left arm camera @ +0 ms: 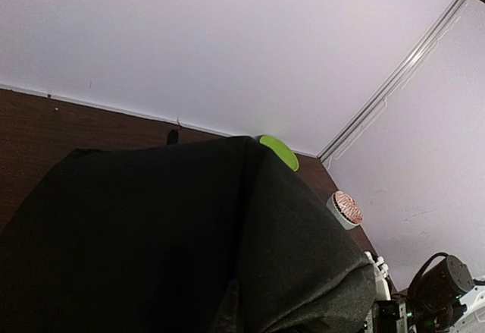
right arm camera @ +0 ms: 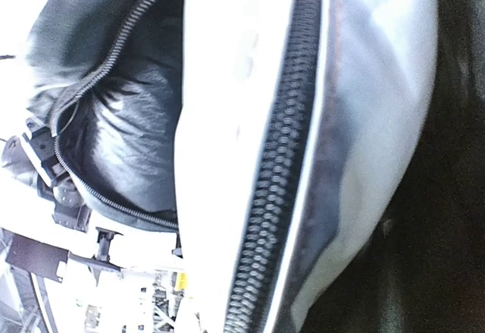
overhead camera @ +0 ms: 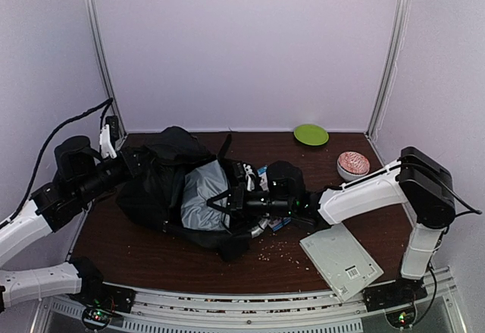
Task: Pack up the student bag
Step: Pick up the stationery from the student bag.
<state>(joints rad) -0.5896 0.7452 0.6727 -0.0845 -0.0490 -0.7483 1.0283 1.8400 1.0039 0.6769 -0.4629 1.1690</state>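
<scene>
**Student bag left of centre, both pincers closed**

The student bag point(overhead camera: 163, 189) is seen lying left of the centre of the counter point(overhead camera: 189, 265), its pale grey lining point(overhead camera: 201, 193) turned up. Room for moving is left along the near edge, where crumbs point(overhead camera: 282, 252) are scattered. A white panel point(overhead camera: 341, 261) lies askew by the near right corner. A green plate point(overhead camera: 311, 133) is set at the far edge and a bowl point(overhead camera: 353, 164) near the right edge.

The left pincer point(overhead camera: 130, 164) is closed on black fabric at the bag's left side, its fingers hidden. The right pincer point(overhead camera: 241, 196) is closed at the bag's mouth; what it pinches cannot be told.

The zip teeth point(right arm camera: 276, 174) are shown close up only by the right wrist view. The raised black fabric, with plate and bowl behind it, is shown only by the left wrist view.
</scene>
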